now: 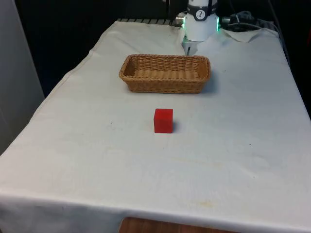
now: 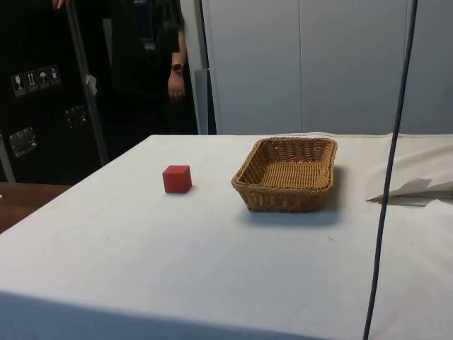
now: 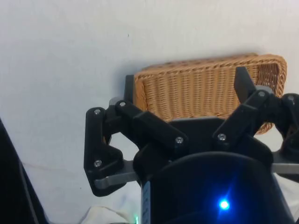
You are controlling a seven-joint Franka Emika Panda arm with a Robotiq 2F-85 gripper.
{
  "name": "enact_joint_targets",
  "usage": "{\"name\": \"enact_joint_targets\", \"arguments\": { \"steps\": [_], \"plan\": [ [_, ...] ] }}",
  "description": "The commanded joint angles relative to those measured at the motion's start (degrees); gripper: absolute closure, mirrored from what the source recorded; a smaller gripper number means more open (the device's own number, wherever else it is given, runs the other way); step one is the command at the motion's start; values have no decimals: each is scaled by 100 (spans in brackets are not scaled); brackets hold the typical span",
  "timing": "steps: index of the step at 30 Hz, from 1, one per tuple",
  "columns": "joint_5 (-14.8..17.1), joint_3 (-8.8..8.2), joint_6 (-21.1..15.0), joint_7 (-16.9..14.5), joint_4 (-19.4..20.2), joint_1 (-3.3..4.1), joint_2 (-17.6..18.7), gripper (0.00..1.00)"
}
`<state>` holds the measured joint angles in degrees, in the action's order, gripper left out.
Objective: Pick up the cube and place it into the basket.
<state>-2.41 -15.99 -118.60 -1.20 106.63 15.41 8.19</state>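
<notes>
You have the red cube point(image 1: 163, 120) resting on the white-clothed desk point(image 1: 233, 145), well apart from the wicker basket point(image 1: 165, 74) and on the side of it away from the robot. In the side view, the cube point(image 2: 177, 178) sits to the basket's point(image 2: 287, 173) left, with bare cloth between them. Your pincer point(image 3: 187, 93) hangs high above the cloth, past the basket's side away from the robot, spread wide with nothing between its fingers point(image 3: 244, 84). The basket's inside is bare weave. Nothing lies between cube and basket. Beyond the basket, near the robot's base, you can see crumpled cloth point(image 2: 417, 188) and a dark cable point(image 2: 389, 177) crossing the side view. A person point(image 2: 173, 64) stands past the desk's far edge, beyond the cube.
</notes>
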Motion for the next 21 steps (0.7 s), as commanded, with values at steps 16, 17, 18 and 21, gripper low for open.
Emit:
{"name": "enact_joint_targets", "arguments": {
  "steps": [16,17,18,21],
  "plan": [
    [40,-57,-665,-46,69,-52,453,0],
    [40,-57,-705,-52,80,-52,476,0],
    [0,-63,-584,-11,34,-34,464,0],
    [46,-86,-854,-69,115,-63,556,0]
  ]
}}
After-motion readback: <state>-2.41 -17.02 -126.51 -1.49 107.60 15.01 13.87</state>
